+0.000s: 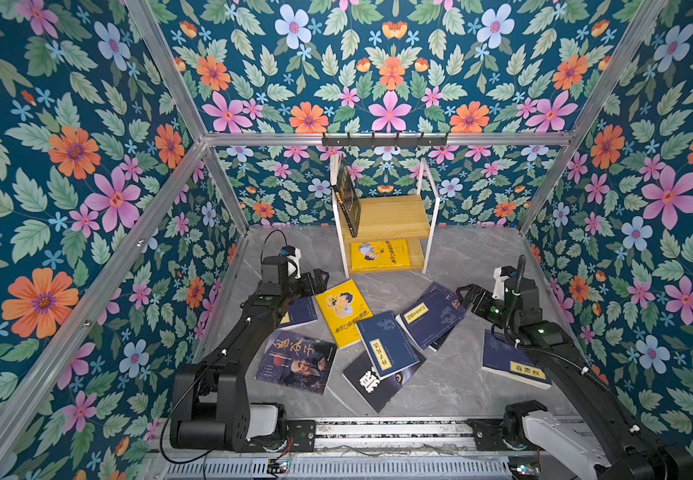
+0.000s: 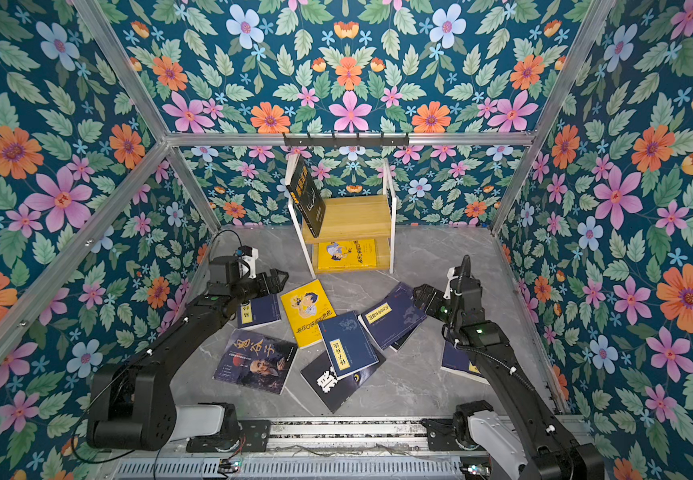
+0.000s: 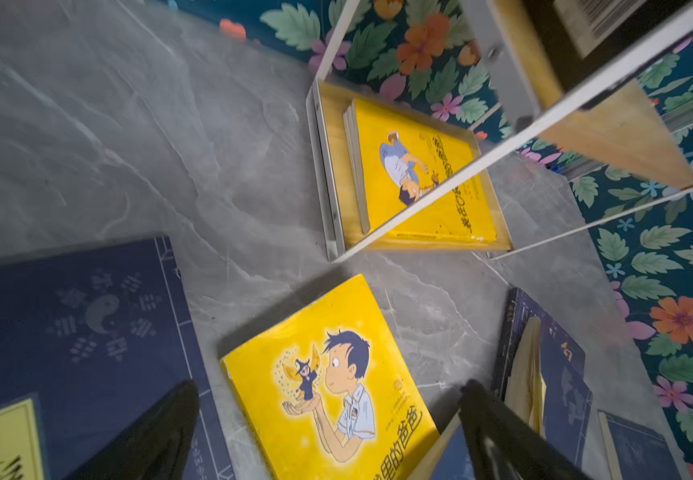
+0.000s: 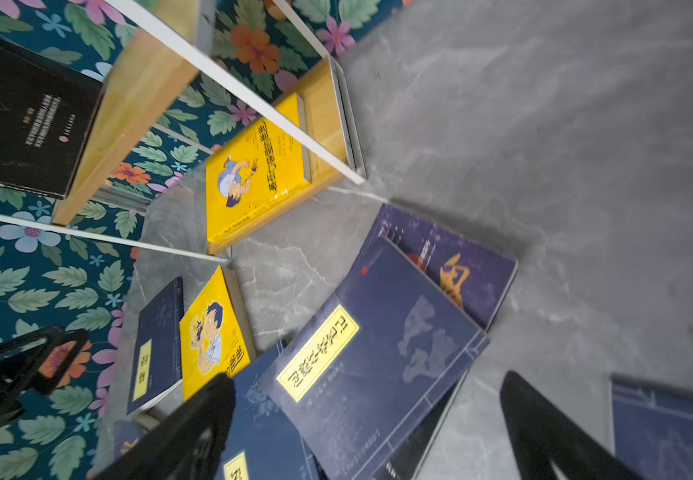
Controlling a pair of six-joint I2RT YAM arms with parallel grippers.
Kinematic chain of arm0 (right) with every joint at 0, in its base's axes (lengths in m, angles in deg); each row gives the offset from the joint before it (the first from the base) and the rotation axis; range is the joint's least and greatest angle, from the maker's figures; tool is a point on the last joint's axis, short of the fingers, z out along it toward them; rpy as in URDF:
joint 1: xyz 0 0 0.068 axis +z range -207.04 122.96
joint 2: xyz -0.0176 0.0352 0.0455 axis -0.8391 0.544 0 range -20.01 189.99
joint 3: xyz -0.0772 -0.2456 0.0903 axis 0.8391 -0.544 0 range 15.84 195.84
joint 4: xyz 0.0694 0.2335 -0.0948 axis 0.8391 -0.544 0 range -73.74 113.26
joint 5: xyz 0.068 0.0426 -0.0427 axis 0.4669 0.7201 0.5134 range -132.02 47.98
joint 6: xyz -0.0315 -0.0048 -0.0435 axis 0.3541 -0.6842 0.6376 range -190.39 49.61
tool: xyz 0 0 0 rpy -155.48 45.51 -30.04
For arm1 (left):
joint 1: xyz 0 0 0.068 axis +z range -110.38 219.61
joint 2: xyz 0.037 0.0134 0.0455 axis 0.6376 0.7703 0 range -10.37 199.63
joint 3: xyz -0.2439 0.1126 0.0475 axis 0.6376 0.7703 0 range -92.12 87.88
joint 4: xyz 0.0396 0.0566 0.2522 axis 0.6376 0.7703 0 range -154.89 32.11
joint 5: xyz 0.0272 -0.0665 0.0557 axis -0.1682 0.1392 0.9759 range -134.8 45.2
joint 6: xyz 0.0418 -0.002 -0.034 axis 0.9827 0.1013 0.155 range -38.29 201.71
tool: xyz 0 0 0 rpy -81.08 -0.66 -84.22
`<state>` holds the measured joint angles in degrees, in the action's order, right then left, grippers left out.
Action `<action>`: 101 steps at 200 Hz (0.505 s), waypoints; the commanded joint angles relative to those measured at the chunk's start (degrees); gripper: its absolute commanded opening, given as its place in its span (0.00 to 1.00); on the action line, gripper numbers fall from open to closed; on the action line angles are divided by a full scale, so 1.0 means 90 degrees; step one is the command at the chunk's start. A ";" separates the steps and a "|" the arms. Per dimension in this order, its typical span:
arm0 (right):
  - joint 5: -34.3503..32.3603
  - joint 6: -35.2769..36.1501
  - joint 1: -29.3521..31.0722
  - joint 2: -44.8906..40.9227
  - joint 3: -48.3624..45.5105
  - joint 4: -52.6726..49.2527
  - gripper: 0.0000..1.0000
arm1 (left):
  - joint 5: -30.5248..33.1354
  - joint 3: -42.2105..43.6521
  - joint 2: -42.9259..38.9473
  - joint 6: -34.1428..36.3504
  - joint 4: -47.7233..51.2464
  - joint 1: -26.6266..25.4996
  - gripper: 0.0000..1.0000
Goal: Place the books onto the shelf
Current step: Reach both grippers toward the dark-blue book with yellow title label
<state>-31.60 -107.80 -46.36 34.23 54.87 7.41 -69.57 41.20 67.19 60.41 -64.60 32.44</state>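
Both pairs of jaws are seen wide apart, empty. The yellow book [image 1: 342, 311] is judged light, stiff, slick-covered; best pinched at a free edge.

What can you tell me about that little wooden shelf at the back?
The shelf is a small rack with two light wooden boards held in a thin white metal frame. It stands upright on the grey marble-look floor, close to the flowery back wall. A black book stands tilted on the top board, at its left side in both top views. A yellow cartoon book lies flat on the bottom board. The rest of the top board is bare.
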 commanded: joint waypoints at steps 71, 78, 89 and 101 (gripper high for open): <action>0.0796 -0.1716 0.0230 0.0801 -0.0340 -0.0318 0.89 | -0.0946 -0.0475 0.0941 -0.0869 -0.0475 -0.1455 0.89; 0.0834 -0.1769 0.0235 0.0952 -0.0305 -0.0281 0.88 | -0.0907 -0.0633 0.1066 -0.0876 -0.0403 -0.1651 0.87; 0.1019 -0.1934 0.0234 0.1192 -0.0303 -0.0038 0.85 | -0.0913 -0.0902 0.1299 -0.0825 -0.0270 -0.2030 0.87; 0.1242 -0.2201 0.0236 0.1464 -0.0293 0.0200 0.80 | -0.0932 -0.1191 0.1519 -0.0660 -0.0066 -0.2433 0.88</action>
<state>-24.21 -122.62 -44.35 44.05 51.81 5.59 -77.38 34.21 78.01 53.17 -67.81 15.78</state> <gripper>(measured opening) 0.843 0.869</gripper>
